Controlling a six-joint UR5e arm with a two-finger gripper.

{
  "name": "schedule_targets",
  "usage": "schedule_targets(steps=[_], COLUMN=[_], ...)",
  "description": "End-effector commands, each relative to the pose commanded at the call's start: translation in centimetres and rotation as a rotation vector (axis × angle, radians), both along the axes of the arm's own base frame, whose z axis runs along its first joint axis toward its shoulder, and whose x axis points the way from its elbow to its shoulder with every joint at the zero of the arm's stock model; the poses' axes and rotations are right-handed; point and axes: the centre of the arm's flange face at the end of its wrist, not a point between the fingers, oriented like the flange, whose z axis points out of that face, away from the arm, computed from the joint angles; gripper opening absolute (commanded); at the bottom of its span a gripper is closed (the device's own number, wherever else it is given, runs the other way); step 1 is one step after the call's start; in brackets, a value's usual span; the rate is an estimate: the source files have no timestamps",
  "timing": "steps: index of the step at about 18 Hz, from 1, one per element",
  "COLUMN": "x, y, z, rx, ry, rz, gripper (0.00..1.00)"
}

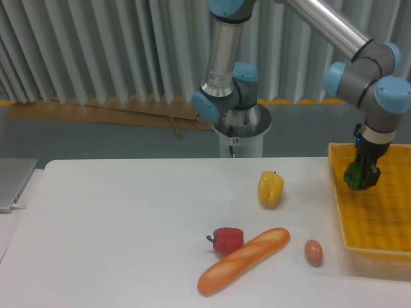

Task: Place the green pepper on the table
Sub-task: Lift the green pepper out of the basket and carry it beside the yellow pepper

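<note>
Over the yellow basket at the right edge: gripper, pointing down, fingers clamped on the green pepper, which hangs above the basket's woven floor, near its left wall and clear of the table. Arm: silver links with blue joint caps, reaching from a pedestal behind the table's far edge. Yellow pepper: upright on the table, left of the basket, stem up. Red pepper: nearer the front, lying with stem to the left. Baguette: lying diagonally, touching or just beside the red pepper's right side. Egg: brown, between baguette and basket, apart from both. Grey flat object: at the far left edge.
</note>
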Motion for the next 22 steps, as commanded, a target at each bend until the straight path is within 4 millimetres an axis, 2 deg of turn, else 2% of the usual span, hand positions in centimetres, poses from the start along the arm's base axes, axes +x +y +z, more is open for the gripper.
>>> schedule_targets(steps=[6,11,16,22], x=[2.6,6.0,9.9,12.2], y=[2.7,6.6,11.1,13.7], z=[2.1,2.5,2.4,1.8], rx=[0.048,0.081,0.082,0.086], ry=[0.014,-0.004,-0.008,-0.014], rz=[-0.044,0.005,0.074,0.107], gripper=[0.54,0.54,0.54,0.54])
